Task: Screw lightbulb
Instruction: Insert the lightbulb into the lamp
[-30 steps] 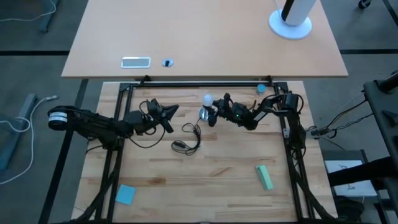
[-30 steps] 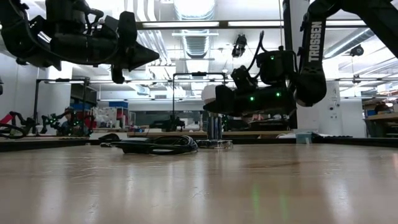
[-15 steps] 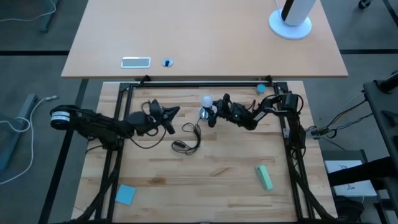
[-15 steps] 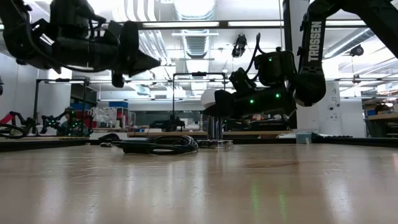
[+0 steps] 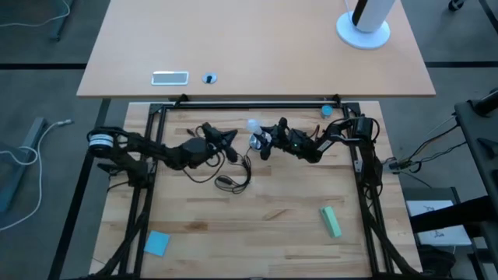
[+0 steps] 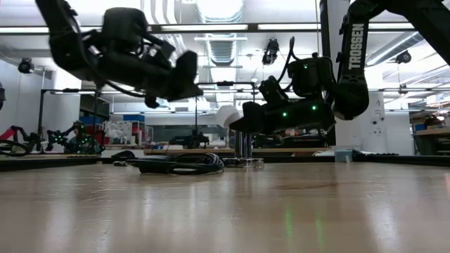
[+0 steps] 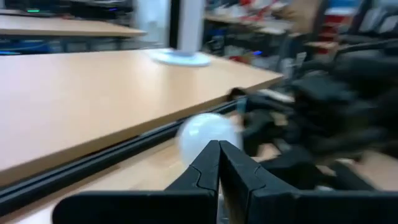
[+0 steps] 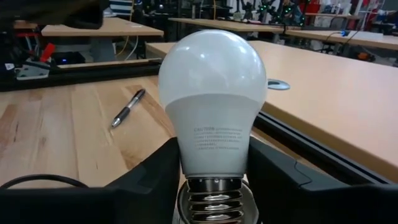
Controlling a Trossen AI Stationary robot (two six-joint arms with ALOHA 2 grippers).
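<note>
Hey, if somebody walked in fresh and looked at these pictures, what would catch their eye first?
The frosted-white pear-shaped lightbulb, sitting base-down in the round silver socket near the wooden table's far edge, with the right gripper around its neck. Next, the left gripper, fingers shut, close beside the bulb. A black cord lies coiled just in front.

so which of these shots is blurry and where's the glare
Left wrist view: smeared, the lightbulb and the far arm are soft, while its own shut left tool stays crisp. Right wrist view: sharp, the bulb's print shows. Low view: ceiling lights blow out, the arms are silhouettes, and the table carries sheen.
</note>
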